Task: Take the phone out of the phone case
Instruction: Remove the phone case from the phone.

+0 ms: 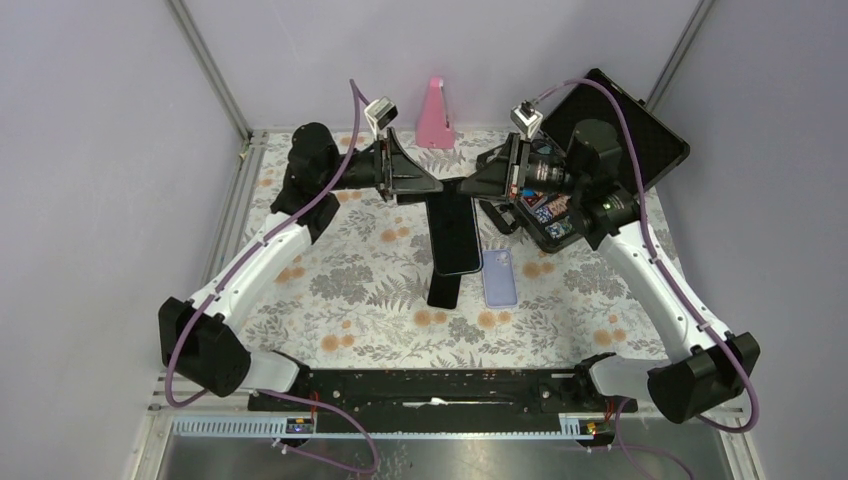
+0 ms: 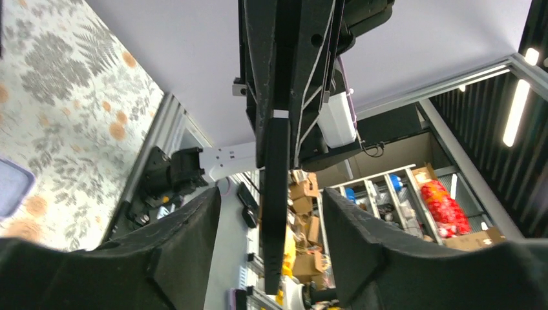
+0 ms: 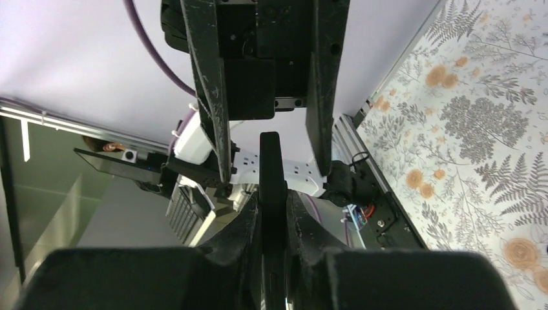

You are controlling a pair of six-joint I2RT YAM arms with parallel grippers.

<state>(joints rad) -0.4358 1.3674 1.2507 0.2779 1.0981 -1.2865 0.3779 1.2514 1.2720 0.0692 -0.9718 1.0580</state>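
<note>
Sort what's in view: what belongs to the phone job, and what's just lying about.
Job:
phone, held up off the cloth
lilac case, flat on the cloth
right hand, shut on the phone
left hand, open around its edge

Lying about:
pink wedge
open black box
floral cloth

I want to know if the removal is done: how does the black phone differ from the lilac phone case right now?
Colour: the glossy black phone is dark, the lilac phone case pale. Hold: the right gripper is shut on the phone and the left gripper stands open around it; no gripper touches the case. Pose: the phone is held between the arms; the case lies flat on the floral cloth beside it. Both are rounded rectangles.
</note>
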